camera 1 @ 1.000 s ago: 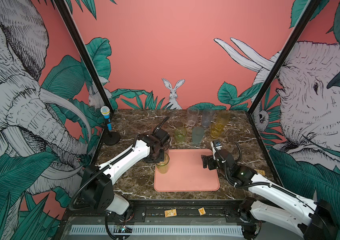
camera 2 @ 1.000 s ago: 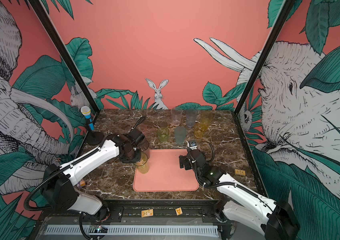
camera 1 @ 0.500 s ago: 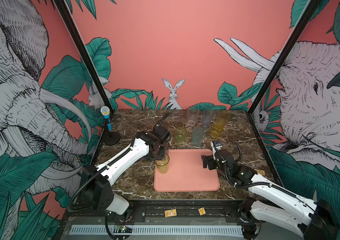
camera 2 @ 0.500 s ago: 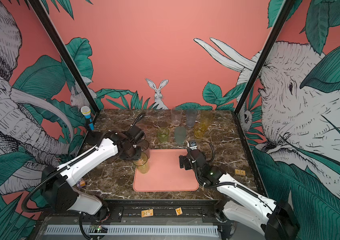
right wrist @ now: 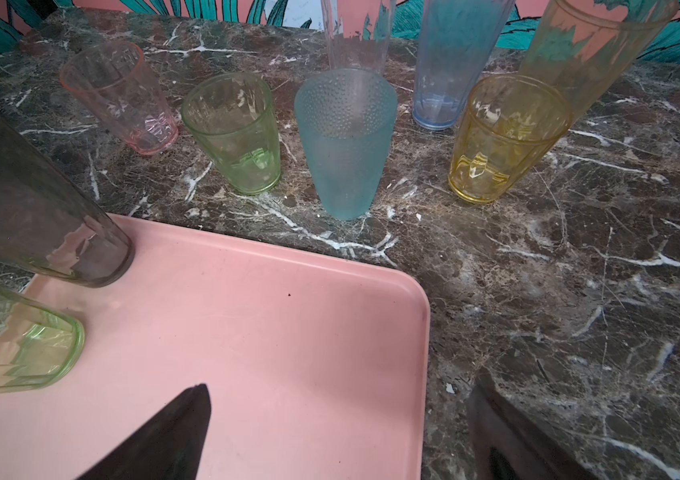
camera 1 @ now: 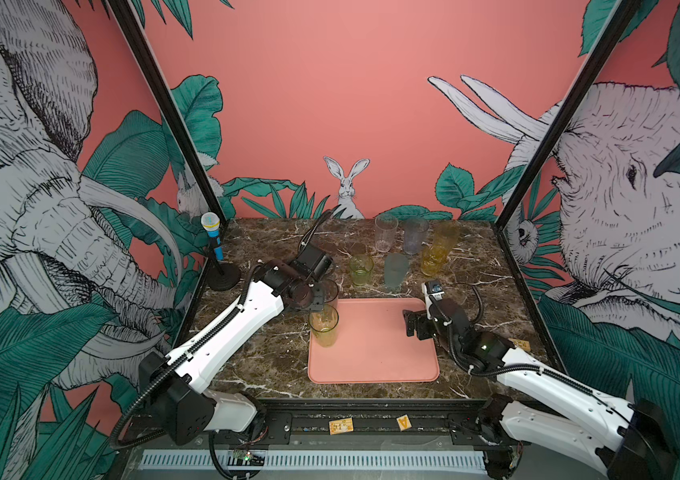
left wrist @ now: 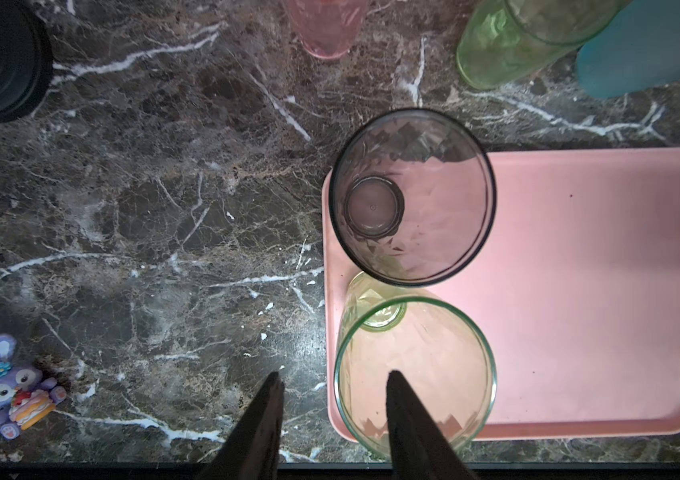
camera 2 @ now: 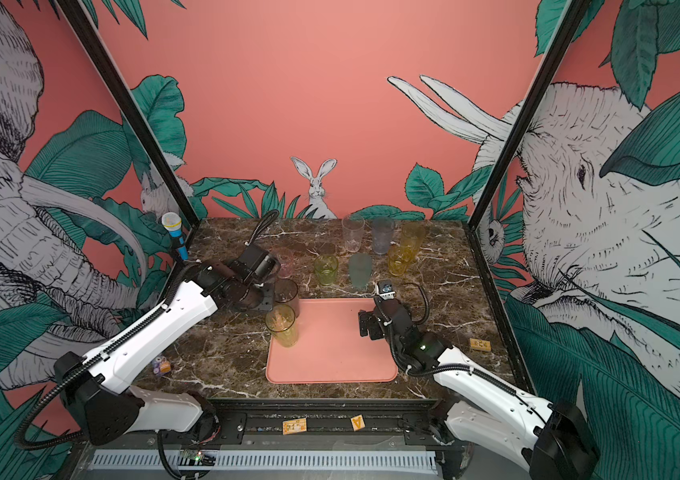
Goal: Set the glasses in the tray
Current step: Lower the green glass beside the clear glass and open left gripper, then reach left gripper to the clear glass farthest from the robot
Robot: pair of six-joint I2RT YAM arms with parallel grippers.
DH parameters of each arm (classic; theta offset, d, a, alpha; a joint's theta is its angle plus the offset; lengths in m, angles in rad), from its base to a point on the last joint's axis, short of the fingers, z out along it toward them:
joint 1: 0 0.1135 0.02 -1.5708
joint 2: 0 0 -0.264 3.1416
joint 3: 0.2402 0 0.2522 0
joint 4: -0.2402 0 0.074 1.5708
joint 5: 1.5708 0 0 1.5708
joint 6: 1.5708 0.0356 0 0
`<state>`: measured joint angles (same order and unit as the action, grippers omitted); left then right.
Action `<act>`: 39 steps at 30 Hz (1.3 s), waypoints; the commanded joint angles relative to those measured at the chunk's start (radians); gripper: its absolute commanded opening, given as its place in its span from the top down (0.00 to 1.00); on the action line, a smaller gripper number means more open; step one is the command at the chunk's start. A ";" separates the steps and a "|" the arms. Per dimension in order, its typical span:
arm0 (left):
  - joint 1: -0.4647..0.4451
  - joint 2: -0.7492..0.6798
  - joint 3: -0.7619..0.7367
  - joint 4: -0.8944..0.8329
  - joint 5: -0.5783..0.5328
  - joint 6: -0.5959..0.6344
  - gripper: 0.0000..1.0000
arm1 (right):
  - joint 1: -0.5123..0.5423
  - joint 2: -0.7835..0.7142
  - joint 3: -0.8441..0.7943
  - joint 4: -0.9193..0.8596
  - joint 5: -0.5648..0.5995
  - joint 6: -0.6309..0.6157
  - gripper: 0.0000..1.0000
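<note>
Clock reference: in both top views, 12 o'clock points at the back wall and 6 o'clock at the arm bases.
Tray: the tray point(camera 1: 375, 357) lies mid-table on the marble top point(camera 1: 280, 365).
Already in: the smoky grey glass point(camera 1: 329, 291) stands in the tray's 10 o'clock corner. The tall green glass point(camera 1: 323, 330) stands just at its 6 o'clock side, against the 9 o'clock rim.
Left gripper: the left gripper point(left wrist: 332, 374) hangs over the tall green glass. Its jaws are parted, one finger outside the rim and one over the mouth, gripping nothing.
Right gripper: the right gripper point(right wrist: 340, 386) hovers at the tray's 3 o'clock edge, jaws spread wide and empty.
Still out: seven glasses stand past the tray's 12 o'clock edge, all upright with long axes vertical.
Key relation: the teal glass point(camera 1: 395, 270) lies at 11 o'clock from the right gripper and the short amber glass point(camera 1: 433, 259) at about 12 to 1, so the right arm is nearer both. The pink glass point(right wrist: 122, 95) and short green glass point(camera 1: 361, 269) lie at roughly 12 to 2 o'clock from the left gripper, nearer that arm.
Likely next: the left gripper probably lifts straight up clear of the rim, then one arm reaches toward 12 o'clock.
</note>
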<state>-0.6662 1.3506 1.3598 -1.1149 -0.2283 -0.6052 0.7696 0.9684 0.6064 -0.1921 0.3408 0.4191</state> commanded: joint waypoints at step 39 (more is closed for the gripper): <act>-0.004 0.740 0.921 0.261 0.074 0.140 0.53 | -0.005 -0.066 -0.020 0.005 0.031 0.030 0.01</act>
<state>-0.6662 2.0766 2.2406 -0.9016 -0.1905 -0.4690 0.7692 0.9264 0.6064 -0.2066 0.3599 0.4381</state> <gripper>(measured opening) 0.467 0.987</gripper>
